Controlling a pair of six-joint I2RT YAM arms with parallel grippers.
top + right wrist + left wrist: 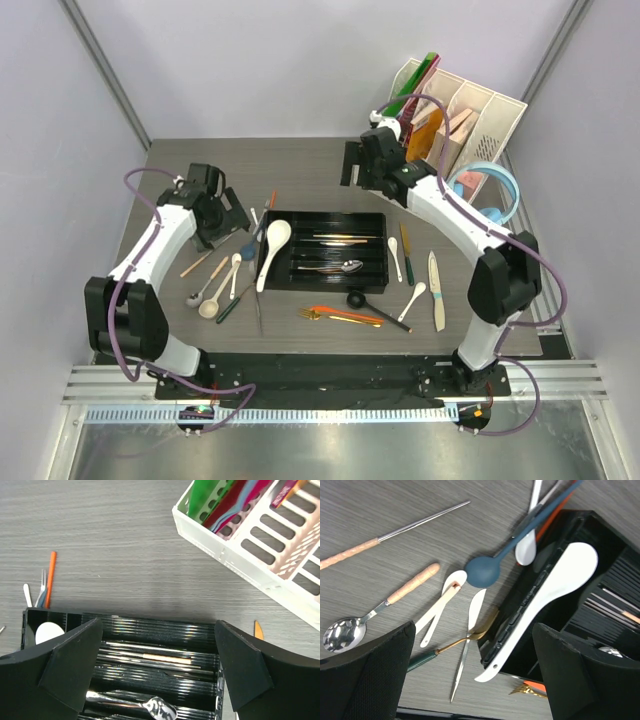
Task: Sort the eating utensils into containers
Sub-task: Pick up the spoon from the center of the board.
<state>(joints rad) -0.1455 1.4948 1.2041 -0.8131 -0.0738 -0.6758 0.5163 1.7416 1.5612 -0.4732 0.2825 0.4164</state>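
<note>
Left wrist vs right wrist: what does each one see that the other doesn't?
Left wrist only: loose utensils on the table beside the tray, including a blue spoon, a wood-handled steel spoon and a green-handled gold fork.
Right wrist only: the white slotted file organiser behind the tray, and a steel spoon lying inside a compartment.
Both: the black cutlery tray and the large white ceramic spoon in it; right wrist catches only its bowl.
</note>
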